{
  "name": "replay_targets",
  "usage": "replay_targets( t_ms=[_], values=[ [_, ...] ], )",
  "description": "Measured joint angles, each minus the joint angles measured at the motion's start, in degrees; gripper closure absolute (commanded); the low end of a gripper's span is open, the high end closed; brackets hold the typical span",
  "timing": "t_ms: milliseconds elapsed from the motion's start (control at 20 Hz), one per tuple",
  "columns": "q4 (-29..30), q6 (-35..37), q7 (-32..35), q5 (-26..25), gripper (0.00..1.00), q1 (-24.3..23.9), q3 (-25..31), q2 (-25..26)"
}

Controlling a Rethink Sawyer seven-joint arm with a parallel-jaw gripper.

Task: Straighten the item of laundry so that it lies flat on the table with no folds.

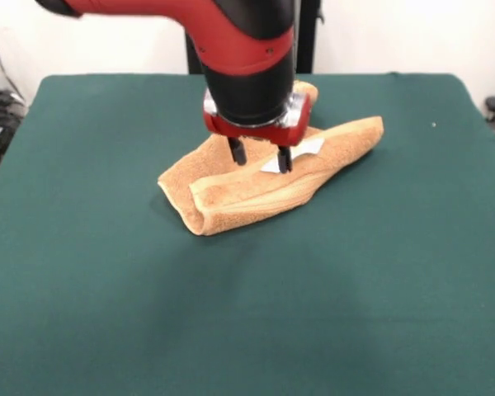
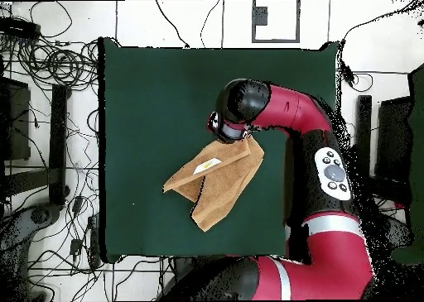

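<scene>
The orange-tan towel [image 1: 231, 194] lies folded and rumpled on the green table [image 1: 99, 297], a little behind its middle. One doubled edge faces the camera, and a corner points right. Its white label [image 1: 307, 148] shows on top. My gripper [image 1: 261, 157] points down at a slant over the towel's middle with its fingers open, one fingertip [image 1: 285, 161] at the label's edge. I cannot tell whether the tips touch the cloth. In the overhead view the towel [image 2: 217, 183] lies as a creased, doubled shape with the label [image 2: 209, 164] visible, and the arm's head [image 2: 236, 108] hides the gripper.
The red arm [image 2: 315, 150] reaches in over the table's right side in the overhead view. Cables and equipment [image 2: 50, 75] lie on the floor around the table [image 2: 141, 92]. Green cloth surrounds the towel on all sides.
</scene>
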Motion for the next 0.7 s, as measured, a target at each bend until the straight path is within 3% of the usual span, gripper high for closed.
replay_targets(
  t_ms=[700],
  values=[
    [-0.4,0.0,0.0,4.0,0.0,0.5,-1.6,9.5]
  ],
)
